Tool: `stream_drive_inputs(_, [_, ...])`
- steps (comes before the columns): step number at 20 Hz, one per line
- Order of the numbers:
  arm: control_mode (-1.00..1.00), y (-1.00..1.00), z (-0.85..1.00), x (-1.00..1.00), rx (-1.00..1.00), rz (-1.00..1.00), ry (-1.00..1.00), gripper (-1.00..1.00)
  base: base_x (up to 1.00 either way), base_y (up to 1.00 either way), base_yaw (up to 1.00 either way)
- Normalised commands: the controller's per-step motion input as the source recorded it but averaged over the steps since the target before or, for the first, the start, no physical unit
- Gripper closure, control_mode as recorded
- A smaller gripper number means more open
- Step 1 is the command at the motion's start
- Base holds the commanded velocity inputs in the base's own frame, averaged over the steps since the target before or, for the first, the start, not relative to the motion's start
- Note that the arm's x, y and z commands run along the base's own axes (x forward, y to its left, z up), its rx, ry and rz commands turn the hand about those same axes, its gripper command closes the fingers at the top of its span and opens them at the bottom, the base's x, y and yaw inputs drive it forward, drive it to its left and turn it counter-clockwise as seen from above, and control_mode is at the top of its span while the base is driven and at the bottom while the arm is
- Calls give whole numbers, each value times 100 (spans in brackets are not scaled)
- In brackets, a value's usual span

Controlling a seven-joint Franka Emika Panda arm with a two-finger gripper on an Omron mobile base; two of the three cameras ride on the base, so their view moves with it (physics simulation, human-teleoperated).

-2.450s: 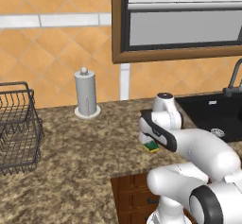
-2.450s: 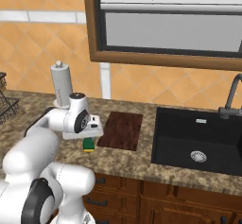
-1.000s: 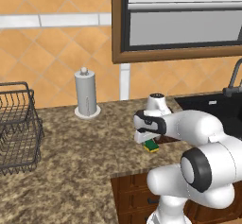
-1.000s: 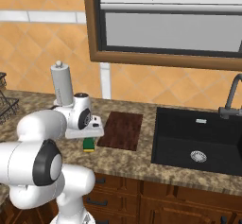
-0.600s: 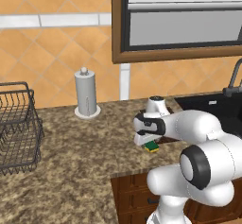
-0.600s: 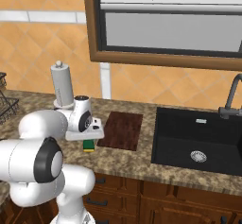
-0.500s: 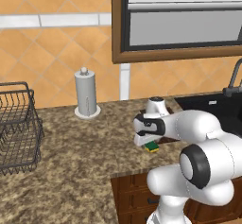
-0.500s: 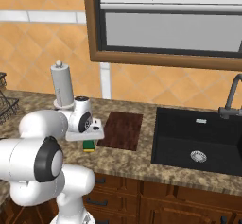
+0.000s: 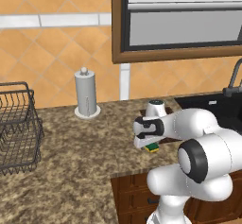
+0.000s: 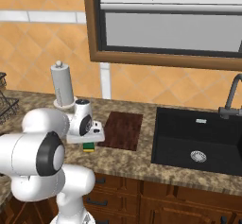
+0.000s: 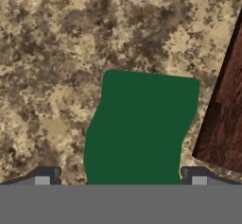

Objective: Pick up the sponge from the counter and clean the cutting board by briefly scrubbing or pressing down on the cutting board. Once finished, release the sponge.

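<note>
The gripper sits low over the sponge, which lies green scrub side up on the speckled bench, just beside the near edge of the cutting board. In the hand view the two fingertips straddle the sponge's sides, and the sponge's flanks look wavy; the jaws are still open around it, with a clear gap at the left finger. The step in hand is the pick-up, so the scrubbing has not begun. The next move calls for a secure squeeze, a small lift clear of the bench, then a short carry sideways onto the board before pressing down.
</note>
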Motion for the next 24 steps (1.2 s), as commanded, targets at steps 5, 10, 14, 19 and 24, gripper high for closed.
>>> stream_drive_inputs(5, [-100,0,-11,0,0,0,0,-100,0,0,0])
stream_drive_inputs(10, [-100,0,-13,0,0,0,0,100,0,0,0])
stream_drive_inputs(14, [-100,0,1,0,0,-2,0,100,0,0,0])
stream_drive_inputs(19, [-100,0,7,0,2,-4,1,100,0,0,0])
stream_drive_inputs(24, [-100,-3,5,0,1,-3,1,100,0,0,0])
